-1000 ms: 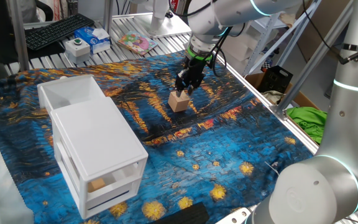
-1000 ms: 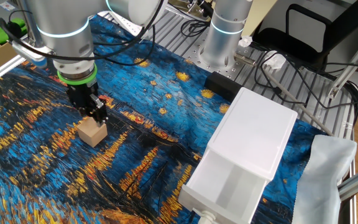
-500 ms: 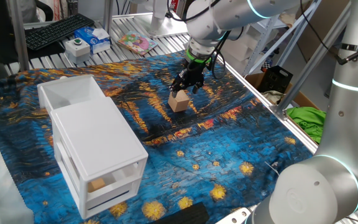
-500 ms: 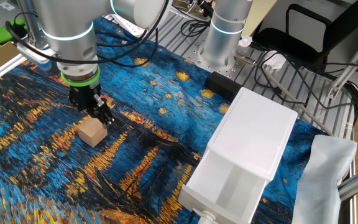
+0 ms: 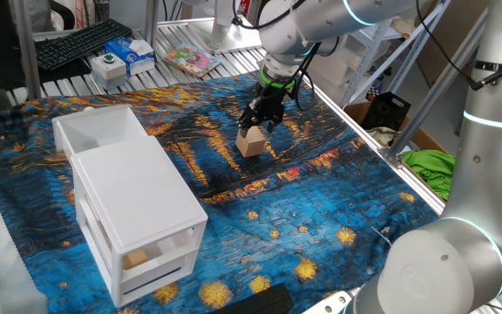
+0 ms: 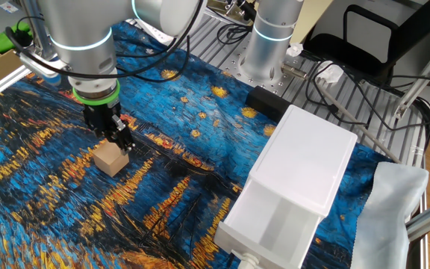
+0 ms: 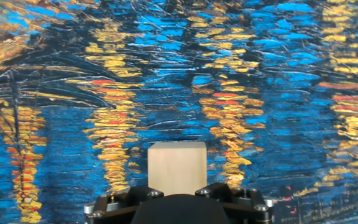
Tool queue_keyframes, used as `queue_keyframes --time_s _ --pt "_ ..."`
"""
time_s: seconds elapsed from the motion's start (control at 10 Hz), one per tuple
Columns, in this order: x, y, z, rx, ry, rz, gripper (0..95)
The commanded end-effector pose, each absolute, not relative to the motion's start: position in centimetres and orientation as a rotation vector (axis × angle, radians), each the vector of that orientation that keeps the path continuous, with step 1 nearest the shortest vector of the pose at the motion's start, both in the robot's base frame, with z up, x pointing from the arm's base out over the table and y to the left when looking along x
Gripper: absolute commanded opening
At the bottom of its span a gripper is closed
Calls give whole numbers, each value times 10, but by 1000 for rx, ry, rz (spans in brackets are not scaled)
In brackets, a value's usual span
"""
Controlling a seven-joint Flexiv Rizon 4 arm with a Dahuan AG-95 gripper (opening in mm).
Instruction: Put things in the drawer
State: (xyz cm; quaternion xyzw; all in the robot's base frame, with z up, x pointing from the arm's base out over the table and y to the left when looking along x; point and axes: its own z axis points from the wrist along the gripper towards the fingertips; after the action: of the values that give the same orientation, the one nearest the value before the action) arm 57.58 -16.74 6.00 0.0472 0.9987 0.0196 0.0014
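Light-tan wooden cube (image 5: 250, 142) sits plain and smooth-faced on the painted cloth (image 5: 321, 209).

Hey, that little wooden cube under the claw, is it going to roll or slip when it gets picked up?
The wooden cube probably won't roll: it sits flat on the painted cloth. Its flat, plain faces should give the claw a firm, non-slippery hold. It looks rigid and likely light, being far smaller than the white cabinet.

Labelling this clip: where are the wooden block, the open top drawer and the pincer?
wooden block (image 7: 177, 167): hand view, its facing side.
top drawer (image 5: 70, 133): one fixed view, its side wall.
pincer (image 6: 118, 140): the other fixed view, between fingertips.
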Motion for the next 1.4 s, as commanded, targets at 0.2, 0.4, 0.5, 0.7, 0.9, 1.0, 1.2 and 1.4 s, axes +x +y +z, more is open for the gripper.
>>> queue_keyframes --time_s 0.2,0.4,0.5,0.7,0.9,1.0,1.2,1.4 --pt "576 -168 60 155 3137 64 950" --pt "576 -168 60 152 3135 76 950" --pt "576 -168 60 146 3135 86 760" --pt "576 -168 60 131 3128 87 760" --pt "576 -168 60 103 3127 84 570" --pt "576 -168 60 41 3131 86 380" --pt "576 -168 60 -17 3139 78 0" --pt "576 -168 60 -33 3138 70 0"
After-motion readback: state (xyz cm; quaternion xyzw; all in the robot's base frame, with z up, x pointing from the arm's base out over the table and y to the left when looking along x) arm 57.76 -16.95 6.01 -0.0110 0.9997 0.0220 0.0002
